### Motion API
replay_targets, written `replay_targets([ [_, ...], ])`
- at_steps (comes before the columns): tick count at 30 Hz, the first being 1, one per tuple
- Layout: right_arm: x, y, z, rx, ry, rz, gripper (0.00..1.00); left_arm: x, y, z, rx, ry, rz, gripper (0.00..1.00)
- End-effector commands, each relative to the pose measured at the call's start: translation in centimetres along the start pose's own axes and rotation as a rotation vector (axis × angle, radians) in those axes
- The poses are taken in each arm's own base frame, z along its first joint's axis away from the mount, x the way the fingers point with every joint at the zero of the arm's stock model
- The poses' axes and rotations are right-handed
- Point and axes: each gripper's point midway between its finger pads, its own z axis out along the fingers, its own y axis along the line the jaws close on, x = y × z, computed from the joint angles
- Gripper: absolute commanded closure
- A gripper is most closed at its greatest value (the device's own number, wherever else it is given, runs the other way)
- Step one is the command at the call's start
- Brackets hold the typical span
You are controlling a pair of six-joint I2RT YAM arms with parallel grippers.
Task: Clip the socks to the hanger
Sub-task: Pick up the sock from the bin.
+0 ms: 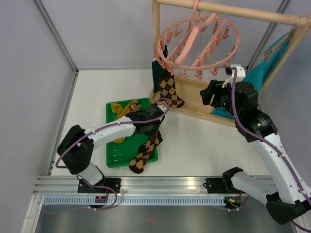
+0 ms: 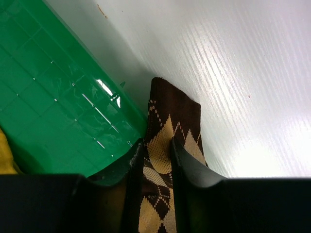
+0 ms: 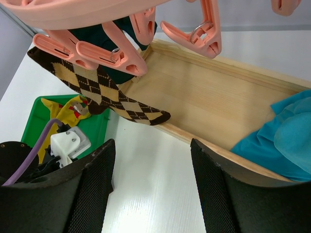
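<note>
The pink round hanger (image 1: 197, 41) hangs from the wooden rack's top bar, its clips also showing in the right wrist view (image 3: 109, 53). One brown-tan argyle sock (image 1: 171, 90) hangs clipped at its left side, seen too in the right wrist view (image 3: 104, 92), with a dark teal sock (image 1: 158, 73) behind it. My left gripper (image 1: 154, 127) is closing on a second argyle sock (image 2: 167, 160), which lies over the green tray's right edge (image 1: 144, 156). Mustard yellow socks (image 1: 124, 110) lie in the tray. My right gripper (image 3: 151, 160) is open and empty, just right of the hanger.
A green tray (image 1: 114, 155) lies at the table's left middle. The wooden rack frame (image 1: 199, 104) stands at the back, with a turquoise cloth (image 1: 265, 68) hung on its right side. Grey walls enclose the table.
</note>
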Motion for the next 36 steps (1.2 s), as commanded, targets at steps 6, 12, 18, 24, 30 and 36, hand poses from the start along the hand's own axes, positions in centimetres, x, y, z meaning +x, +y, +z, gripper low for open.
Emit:
replay_targets([
  [6,-0.9,-0.2,-0.2,0.017,-0.028,-0.003,0.31,-1.0,0.2,-1.0,0.023,-0.052,0.002,0.87],
  [12,-0.8,-0.3,0.0,0.02,-0.024,-0.005,0.31,-1.4,1.1,-1.7,0.013,-0.078,-0.021,0.94],
  [18,-0.6,-0.3,0.1,0.021,-0.021,-0.006,0.31,-1.6,2.1,-2.5,0.003,-0.111,-0.061,0.98],
  [24,-0.5,-0.2,0.1,0.016,-0.02,-0.004,0.31,-2.1,2.7,-3.7,0.005,-0.162,-0.111,0.98],
  [30,-0.6,-0.2,0.0,0.012,-0.02,-0.009,0.32,-3.4,0.6,-5.8,0.167,-0.295,-0.093,0.98],
  [36,-2.8,1.0,-0.8,-0.033,-0.047,-0.006,0.31,-7.4,-1.4,-11.9,0.336,-0.583,-0.058,0.98],
])
